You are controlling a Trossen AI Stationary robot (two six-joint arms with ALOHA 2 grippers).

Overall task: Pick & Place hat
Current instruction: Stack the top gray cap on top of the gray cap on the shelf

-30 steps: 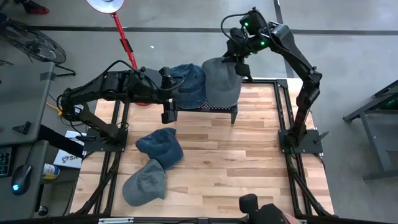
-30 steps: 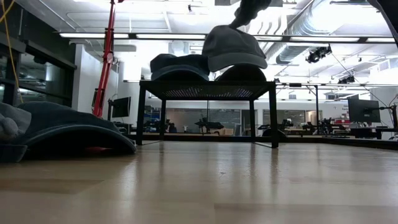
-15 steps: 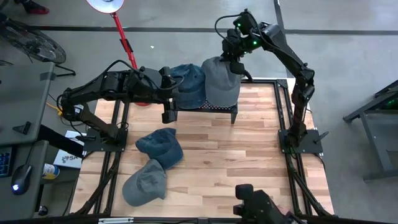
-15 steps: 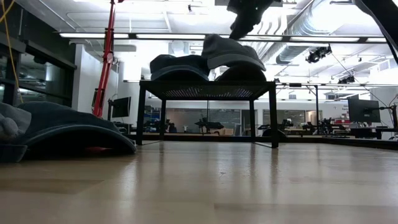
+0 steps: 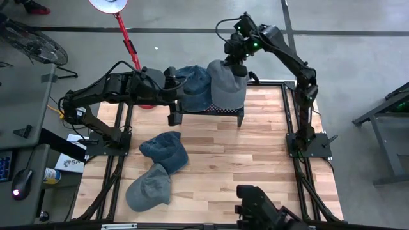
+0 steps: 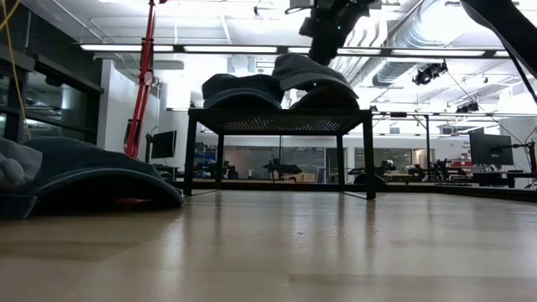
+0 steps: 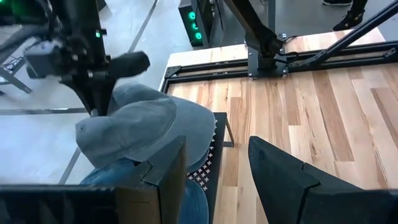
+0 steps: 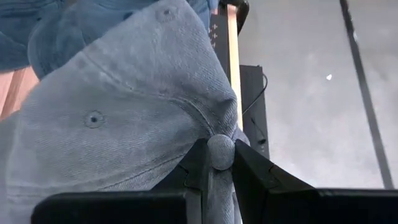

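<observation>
Right gripper [image 8: 214, 163] pinches the grey cap [image 5: 227, 85] over the rack [image 5: 239, 115]; left gripper [image 7: 214, 171] hangs open beside.

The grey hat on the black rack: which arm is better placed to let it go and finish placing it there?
The right arm. Its right gripper is shut on the grey hat, which lies on the black rack beside the blue hat. The left gripper is open and holds nothing.

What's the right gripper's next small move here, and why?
Probably open the fingers and let go. The right gripper is shut on the grey cap, which already lies on the black rack beside the blue cap. The left gripper waits by the rack, open.
</observation>
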